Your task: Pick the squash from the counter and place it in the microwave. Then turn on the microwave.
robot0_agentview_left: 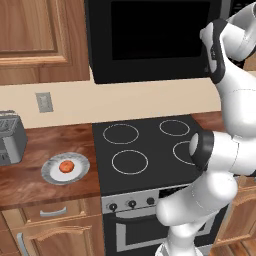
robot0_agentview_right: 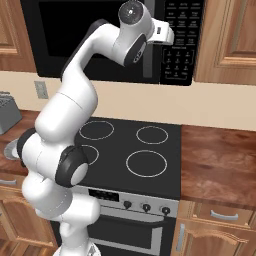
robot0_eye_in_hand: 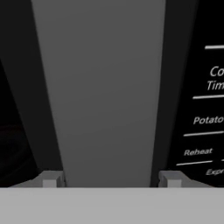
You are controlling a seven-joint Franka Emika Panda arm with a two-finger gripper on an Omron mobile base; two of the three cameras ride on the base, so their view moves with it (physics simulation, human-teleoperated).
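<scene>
Straddling the microwave's grey handle, the pincer is seen in the hand view with one fingertip on each side of the bar; whether the pads already press on it cannot be told, and nothing is carried. The hand is raised to the microwave, whose dark glass door is shut, so the handle is judged to be taken first in order to pull the door open before anything is loaded. The keypad lies just beside the handle. The squash is untouched, resting in the middle of the white plate on the counter, left of the stovetop and near the toaster, well apart from the hand. The squash is a roundish lump, a little wider than tall, so no clear long axis or pointing direction can be made out
</scene>
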